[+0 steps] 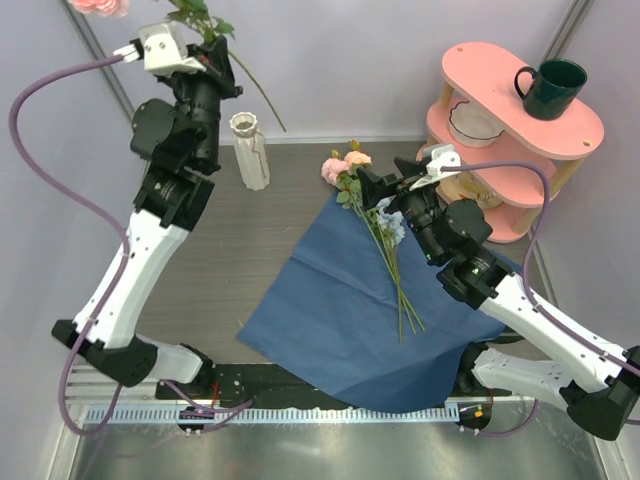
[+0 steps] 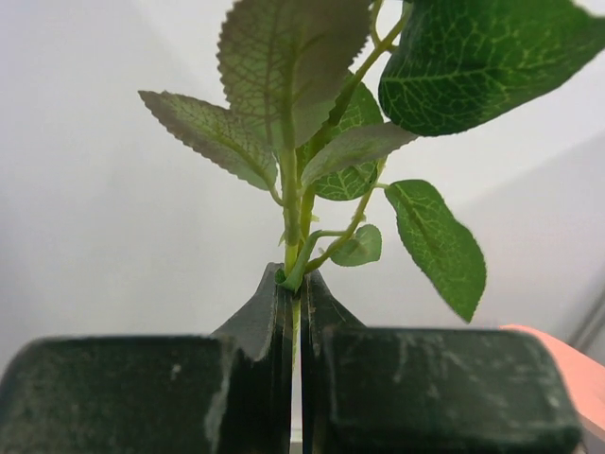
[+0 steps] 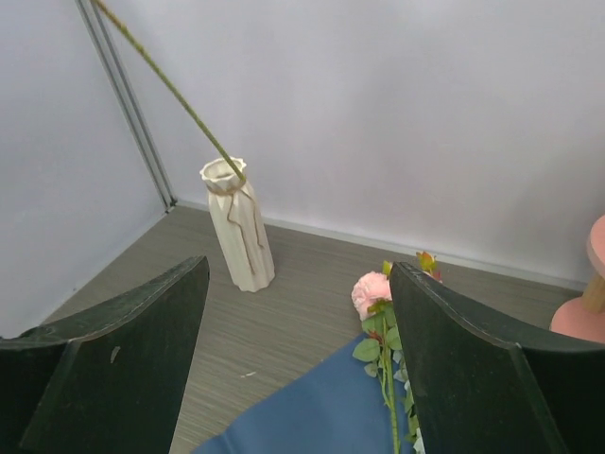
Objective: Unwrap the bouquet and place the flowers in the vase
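Observation:
My left gripper (image 1: 220, 52) is raised high at the back left, shut on a leafy green stem (image 2: 295, 248) of one of the flowers. That flower's pink bloom (image 1: 100, 6) is at the top edge, and its long stem (image 1: 262, 95) slants down towards the cream ribbed vase (image 1: 250, 152). In the right wrist view the stem's tip (image 3: 227, 163) lies at the vase (image 3: 238, 227) rim. The other flowers (image 1: 385, 225) lie on the spread blue paper (image 1: 340, 320), with a pink rose (image 3: 371, 291) at the head end. High above the table, my right gripper (image 1: 366, 186) stands open and empty.
A pink three-level shelf (image 1: 590, 128) stands at the back right, with a dark green mug (image 1: 550, 88) on top and a white bowl (image 1: 474, 124) on the middle level. Grey walls close in the back and left. The blue paper reaches the table's near edge.

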You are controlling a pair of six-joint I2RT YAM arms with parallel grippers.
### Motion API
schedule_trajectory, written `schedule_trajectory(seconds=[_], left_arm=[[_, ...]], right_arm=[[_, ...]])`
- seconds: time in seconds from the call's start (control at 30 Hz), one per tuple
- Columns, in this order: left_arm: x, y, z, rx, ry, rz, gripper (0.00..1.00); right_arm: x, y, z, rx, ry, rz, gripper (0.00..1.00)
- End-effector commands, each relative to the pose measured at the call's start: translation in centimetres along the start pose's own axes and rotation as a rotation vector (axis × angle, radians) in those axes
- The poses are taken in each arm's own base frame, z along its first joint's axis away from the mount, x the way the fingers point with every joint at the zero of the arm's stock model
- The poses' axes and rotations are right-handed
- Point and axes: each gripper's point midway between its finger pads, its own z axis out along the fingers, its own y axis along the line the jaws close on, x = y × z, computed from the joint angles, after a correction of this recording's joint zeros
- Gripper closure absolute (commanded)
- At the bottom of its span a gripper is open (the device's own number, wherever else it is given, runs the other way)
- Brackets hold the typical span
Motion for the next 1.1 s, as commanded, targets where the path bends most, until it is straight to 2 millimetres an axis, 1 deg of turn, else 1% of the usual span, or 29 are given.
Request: schedule_trajectory(seconds=[0.0,0.03,0.07,0.13,0.17,0.2,0.23,0.27,0.3,0.33,0.37,0.4,0.47,0.5,0.67,0.77,0.9,0.93,1.0,1.07], left_arm=[[-3.8,0.6,3.2,-0.09,-0.15,0.092,1.0],[-3.9,0.6,3.7,-0.1,-0.151,0.092,1.0],[-3.9,0.5,4.7,-0.107,-0.151,0.105,1.0],[-4.1,0.5,5.4,-0.115,-0.164,0.126,1.0],[-4.8,0.6,5.7,-0.126,-0.182,0.132,1.0],[-3.5,0.8,6.5,-0.14,-0.163,0.156,1.0],[-3.3,1.1,6.9,-0.15,-0.161,0.16,1.0],[-3.7,1.8,7.1,-0.169,-0.166,0.165,1.0],[-2.8,2.0,7.7,-0.179,-0.155,0.168,1.0],[-2.6,2.4,7.9,-0.188,-0.154,0.168,1.0],[-2.9,2.9,8.1,-0.199,-0.162,0.17,1.0],[-2.4,3.1,8.4,-0.205,-0.159,0.176,1.0],[-2.5,3.5,8.7,-0.212,-0.171,0.182,1.0],[-2.0,3.7,9.0,-0.214,-0.167,0.183,1.0],[-1.0,4.5,9.7,-0.228,-0.161,0.201,1.0],[0.1,5.3,10.1,-0.246,-0.145,0.21,1.0],[1.3,5.8,10.3,-0.254,-0.128,0.23,1.0],[1.8,5.9,10.3,-0.256,-0.118,0.235,1.0],[2.2,6.0,10.3,-0.262,-0.112,0.241,1.0],[3.1,6.4,10.3,-0.267,-0.097,0.252,1.0]], right_arm=[[0.8,-0.2,0.6,0.014,0.004,-0.019,0.17],[0.8,-0.1,0.7,0.011,0.002,-0.017,0.17],[1.0,-0.1,0.8,0.008,0.007,-0.018,0.17],[1.2,-0.1,0.8,0.011,0.012,-0.021,0.17],[1.1,-0.2,0.9,0.011,0.009,-0.022,0.17],[1.2,-0.2,0.9,0.011,0.011,-0.023,0.16],[1.3,-0.3,0.9,0.012,0.012,-0.024,0.16],[1.1,-0.2,0.9,0.009,0.005,-0.02,0.17],[1.2,-0.2,0.9,0.004,0.005,-0.022,0.16],[1.5,-0.2,1.0,0.003,0.007,-0.022,0.16],[1.5,-0.2,1.0,0.001,0.007,-0.025,0.16],[1.6,-0.3,1.1,0.003,0.01,-0.024,0.16],[2.0,-0.3,1.4,0.004,0.021,-0.029,0.16],[2.1,-0.4,1.4,0.006,0.024,-0.031,0.16],[2.5,-0.6,1.7,0.004,0.032,-0.035,0.16],[2.6,-0.8,1.8,0.007,0.034,-0.035,0.16],[2.9,-0.9,2.1,0.006,0.042,-0.025,0.16],[3.0,-0.9,2.1,0.005,0.042,-0.027,0.16],[3.1,-1.0,2.2,0.005,0.044,-0.025,0.16],[3.2,-1.0,2.3,0.005,0.047,-0.024,0.16]])
